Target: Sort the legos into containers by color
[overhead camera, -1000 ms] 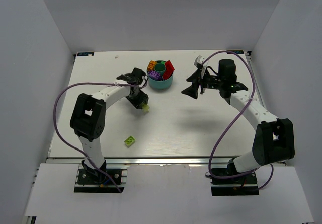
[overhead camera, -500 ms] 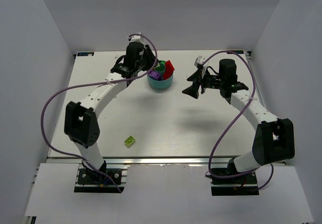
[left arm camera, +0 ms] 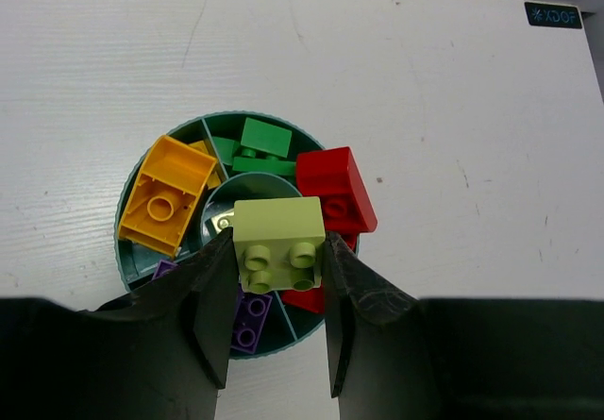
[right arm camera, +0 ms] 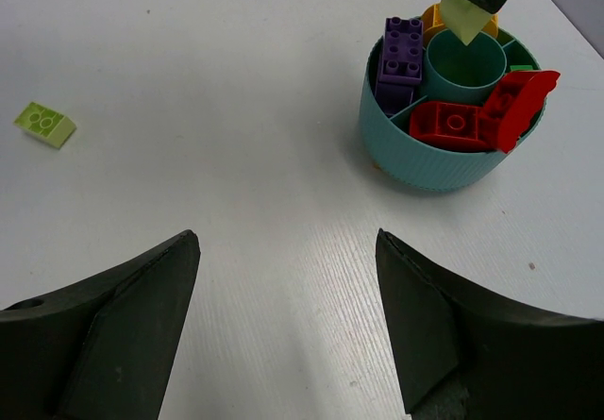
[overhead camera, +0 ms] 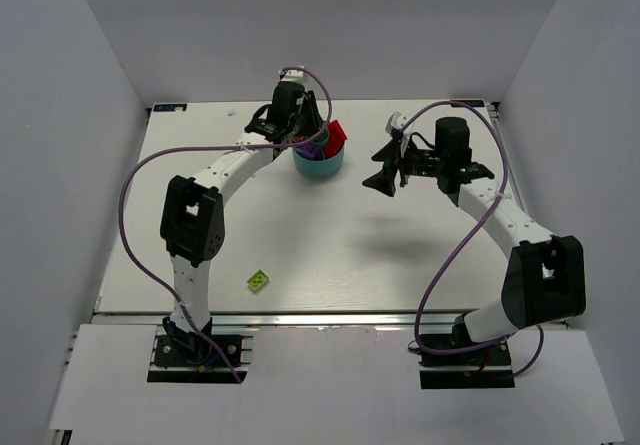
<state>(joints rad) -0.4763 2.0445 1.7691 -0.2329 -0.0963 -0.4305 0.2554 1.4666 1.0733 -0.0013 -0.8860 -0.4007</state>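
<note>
White table (overhead camera: 400, 255), grey walls (overhead camera: 300, 25). L gripper (left arm camera: 276, 261) is clamped on a lime brick (left arm camera: 279, 224), studs toward the cam, hanging right over the bowl (left arm camera: 120, 236) at the table's 12 o'clock. It's held high to clear the rim for a drop, I reckon. R gripper (right arm camera: 286, 241) is spread wide and empty, parked at 2 o'clock out of the way.

L wrist cam gives the bowl layout: orange (left arm camera: 168, 193) at 9, green (left arm camera: 264, 142) at 12, red (left arm camera: 335, 189) at 3, purple (left arm camera: 247, 321) at 6. The brick covers the centre cup (right arm camera: 462, 66), so I can't tell which wedge is for lime. Top cam hides most of that under the arm but shows a 2nd lime brick (overhead camera: 259, 281) at 7 o'clock, not yet sorted. R wrist cam sees that one too, plus the bowl side-on.
</note>
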